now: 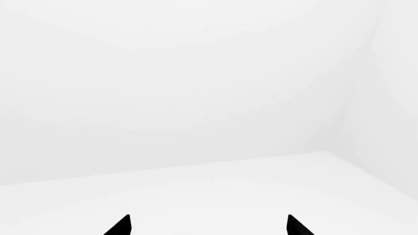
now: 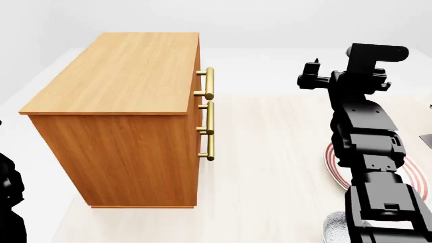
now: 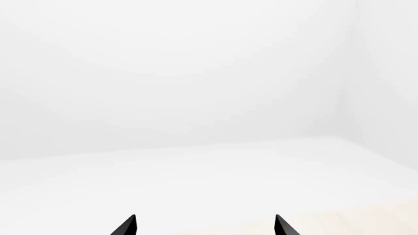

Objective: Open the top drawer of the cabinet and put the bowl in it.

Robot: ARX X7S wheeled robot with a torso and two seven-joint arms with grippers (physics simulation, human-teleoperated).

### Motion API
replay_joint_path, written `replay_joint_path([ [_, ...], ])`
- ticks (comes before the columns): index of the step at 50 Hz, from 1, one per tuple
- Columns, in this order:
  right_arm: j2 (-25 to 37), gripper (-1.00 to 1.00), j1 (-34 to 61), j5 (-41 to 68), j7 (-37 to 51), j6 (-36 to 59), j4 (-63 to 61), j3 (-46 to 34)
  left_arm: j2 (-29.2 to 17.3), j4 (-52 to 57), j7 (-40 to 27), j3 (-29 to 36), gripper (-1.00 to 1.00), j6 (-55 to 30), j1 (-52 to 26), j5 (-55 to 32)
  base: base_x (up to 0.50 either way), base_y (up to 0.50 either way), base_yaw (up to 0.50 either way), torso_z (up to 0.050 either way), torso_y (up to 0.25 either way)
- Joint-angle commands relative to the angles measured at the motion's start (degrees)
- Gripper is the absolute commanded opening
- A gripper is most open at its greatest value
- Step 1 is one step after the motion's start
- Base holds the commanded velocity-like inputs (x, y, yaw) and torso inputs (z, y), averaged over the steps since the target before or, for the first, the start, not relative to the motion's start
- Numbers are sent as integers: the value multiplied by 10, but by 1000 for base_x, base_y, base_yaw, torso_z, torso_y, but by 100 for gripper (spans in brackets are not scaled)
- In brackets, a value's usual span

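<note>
Cabinet (image 2: 121, 121) shut on the table (image 2: 270, 152); both arms clear of it.
Top drawer (image 2: 200, 83) closed; bowl (image 2: 335, 229) at the near edge beside the right arm (image 2: 368, 136); left fingers (image 1: 121, 226) and right fingers (image 3: 125, 226) apart, holding nothing.

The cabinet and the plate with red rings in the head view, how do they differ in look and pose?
The cabinet is a tall boxy orange-brown wooden chest, while the plate is flat, white and red-ringed. The cabinet shows whole at the view's left, while the plate is mostly hidden behind the right arm. The cabinet carries brass handles; the plate has none. Both rest on the same pale wooden surface.
</note>
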Motion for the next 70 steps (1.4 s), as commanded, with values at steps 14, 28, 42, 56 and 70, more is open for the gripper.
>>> replay_joint_path([
  [14, -19, 100, 16, 73, -22, 16, 0, 52, -3, 0, 1, 0, 100, 0, -3, 0, 214, 0, 0, 0, 0],
  [28, -76, 100, 65, 325, -112, 221, 29, 208, 1, 0, 4, 1, 100, 1, -4, 0, 0, 0, 0, 0, 0],
  [42, -102, 100, 84, 364, -150, 198, 117, 245, -2, 0, 9, -3, 100, 5, -3, -4, 0, 0, 0, 0, 0],
  [56, -121, 100, 126, 333, -216, 145, 265, 248, -4, 0, 16, -8, 100, 9, 0, -4, 0, 0, 0, 0, 0],
  [70, -146, 100, 109, 417, -221, 156, 266, 172, -3, 0, 17, -8, 100, 7, 1, -1, 0, 0, 0, 0, 0],
])
